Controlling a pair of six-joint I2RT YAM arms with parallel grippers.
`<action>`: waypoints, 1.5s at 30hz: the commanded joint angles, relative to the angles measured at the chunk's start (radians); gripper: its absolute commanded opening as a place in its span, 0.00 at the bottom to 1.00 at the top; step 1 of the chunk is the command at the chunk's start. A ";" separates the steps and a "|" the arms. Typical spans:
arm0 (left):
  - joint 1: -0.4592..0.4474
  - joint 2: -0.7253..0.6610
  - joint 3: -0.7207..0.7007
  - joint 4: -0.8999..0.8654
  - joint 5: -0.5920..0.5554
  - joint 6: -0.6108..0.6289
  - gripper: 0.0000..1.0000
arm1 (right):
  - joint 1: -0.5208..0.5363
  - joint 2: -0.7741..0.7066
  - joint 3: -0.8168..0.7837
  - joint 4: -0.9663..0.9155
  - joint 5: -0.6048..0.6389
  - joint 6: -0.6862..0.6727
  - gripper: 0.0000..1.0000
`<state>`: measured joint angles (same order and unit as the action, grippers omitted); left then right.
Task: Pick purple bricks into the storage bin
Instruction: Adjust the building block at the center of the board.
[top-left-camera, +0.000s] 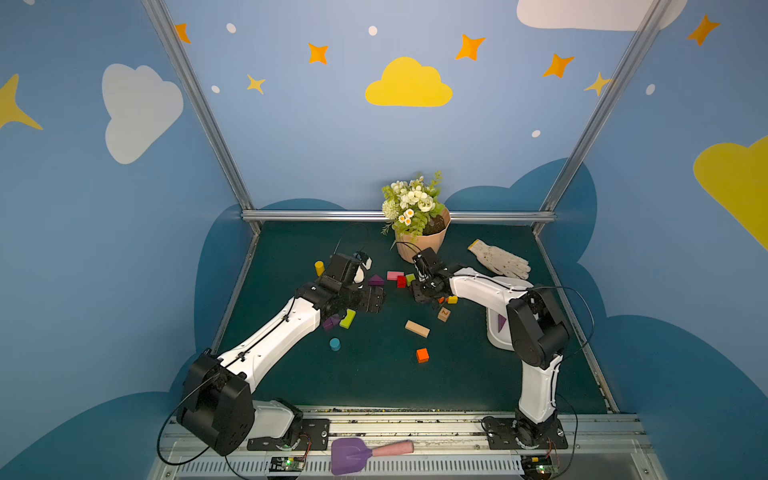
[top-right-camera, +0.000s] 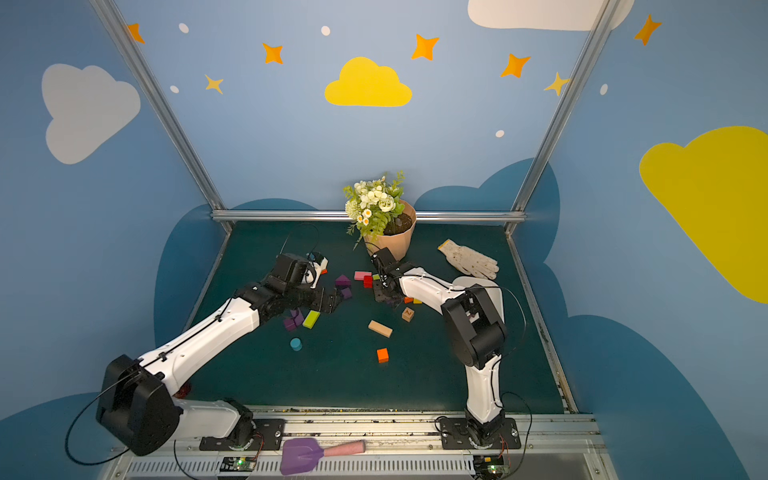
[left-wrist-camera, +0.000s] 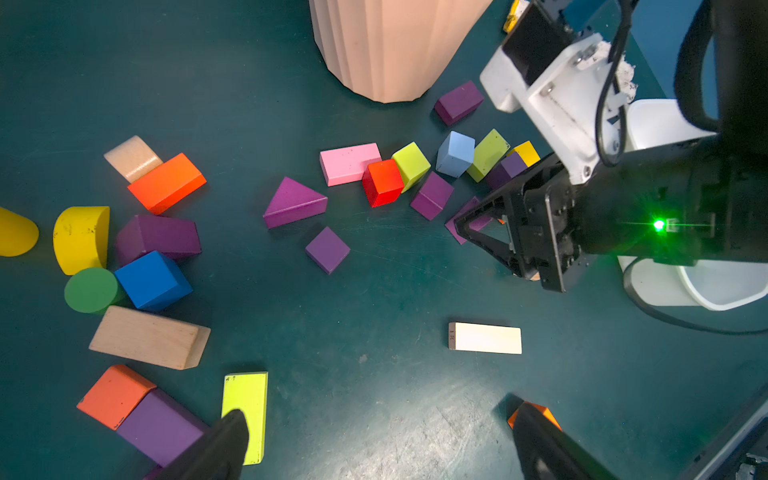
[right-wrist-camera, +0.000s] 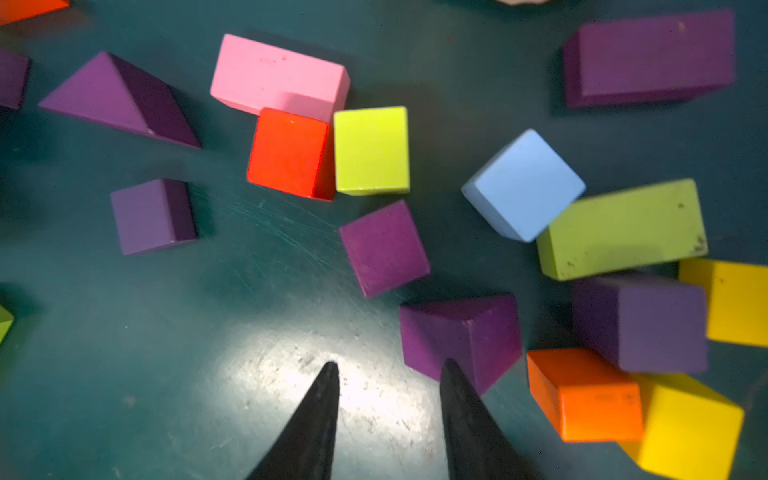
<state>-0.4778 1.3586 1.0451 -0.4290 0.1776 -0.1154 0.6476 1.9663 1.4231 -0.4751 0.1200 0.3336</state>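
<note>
Top views: right gripper (top-left-camera: 419, 296) hangs low over the block cluster in front of the flowerpot (top-left-camera: 409, 249). Storage bin (top-left-camera: 496, 343) sits right by that arm's elbow, so the right arm is nearer for both pick and drop. Left gripper (top-left-camera: 376, 300) hovers near other purple bricks (top-left-camera: 331, 322). Left wrist: left fingers (left-wrist-camera: 224, 444) spread wide, nothing between them; right gripper's tips are down at a purple wedge (left-wrist-camera: 478, 223). Right wrist: jaws partly apart, only bare table in the gap. The purple wedge (right-wrist-camera: 461, 332) lies outside the gap, touching one finger (right-wrist-camera: 461, 407). Likely needs a sideways shift to straddle it.
</note>
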 joint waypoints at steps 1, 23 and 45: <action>0.005 -0.010 -0.002 0.015 0.000 0.005 1.00 | -0.011 0.014 0.025 -0.005 -0.002 -0.058 0.42; 0.015 -0.010 -0.001 0.016 0.015 -0.003 1.00 | -0.048 0.083 0.031 0.048 -0.065 -0.147 0.42; 0.022 -0.012 0.000 0.022 0.028 -0.020 1.00 | 0.036 -0.106 -0.131 0.060 -0.101 -0.267 0.45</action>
<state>-0.4603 1.3586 1.0451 -0.4202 0.1974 -0.1307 0.6815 1.9247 1.2961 -0.4156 0.0067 0.0814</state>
